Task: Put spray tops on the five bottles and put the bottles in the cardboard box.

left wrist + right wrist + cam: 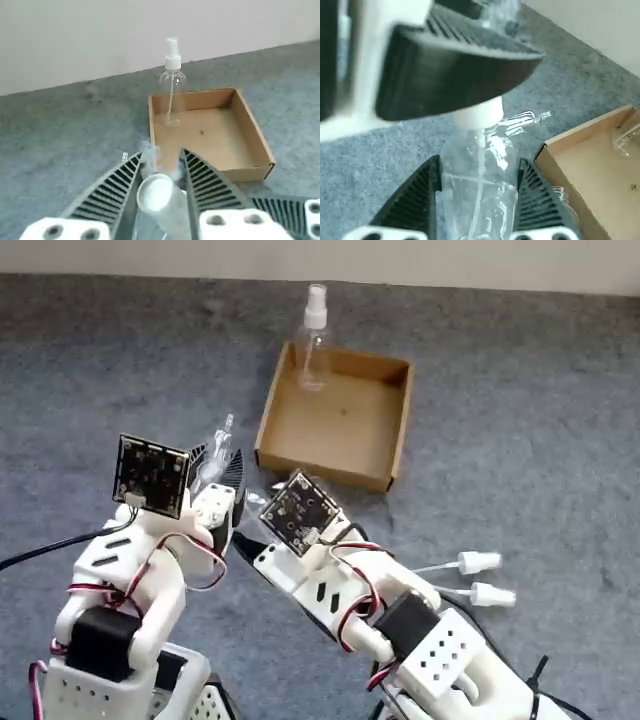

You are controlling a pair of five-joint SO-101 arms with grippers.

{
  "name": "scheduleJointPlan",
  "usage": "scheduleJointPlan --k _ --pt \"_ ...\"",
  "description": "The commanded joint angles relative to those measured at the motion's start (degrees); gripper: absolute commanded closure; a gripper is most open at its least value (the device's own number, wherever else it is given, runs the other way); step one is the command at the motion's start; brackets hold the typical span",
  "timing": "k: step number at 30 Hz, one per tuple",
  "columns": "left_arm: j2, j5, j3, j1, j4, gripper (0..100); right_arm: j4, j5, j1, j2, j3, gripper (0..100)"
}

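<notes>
Right pincer (479,162) clamped on a clear bottle (480,200), just short of the cardboard box (330,468). Left pincer (161,156) is closed on the white spray top (155,194), which sits at the bottle's neck. The bottle's long axis runs from one pincer to the other; tilt unclear. Box holds one capped bottle (314,340) standing at its far wall; two loose spray tops (478,562) lie on the carpet (540,390) beside the right arm.

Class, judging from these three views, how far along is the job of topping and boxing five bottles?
Done: one topped bottle stands in the cardboard box. In hand: the right end effector grips a clear bottle while the left end effector holds a spray top at its neck. To do: boxing that one, plus the rest; two loose spray tops and an untopped bottle lie on the carpet.
</notes>
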Motion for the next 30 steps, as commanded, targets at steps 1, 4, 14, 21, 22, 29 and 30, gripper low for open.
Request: scheduleJointPlan --k 1,4,14,21,22,29,30 --pt "-0.1 -0.6 -0.9 0.6 -1.6 93 -1.6 -0.7 0.7 -1.1 -0.9 99.5" --pt "-0.1 -0.5 -6.2 -2.4 -1.2 93 -0.5 -0.4 0.7 -1.3 -0.9 99.5" --pt "-0.2 -0.4 -12.8 -8.6 2.5 93 3.4 -0.4 0.8 -1.4 -1.6 99.5" --pt "-0.2 0.7 -6.6 -11.6 2.2 93 -2.6 -0.7 11.7 -0.5 -4.3 99.5" --pt "-0.2 2.2 -5.3 -12.1 2.2 93 -4.0 -0.7 14.0 0.4 -5.3 99.5" --pt "-0.1 4.7 9.0 -6.3 -2.6 80 -6.8 -0.7 18.0 16.3 -19.6 99.5" --pt "-0.1 4.7 10.5 -5.1 -4.4 80 -6.6 -0.7 18.0 19.2 -22.0 99.5"
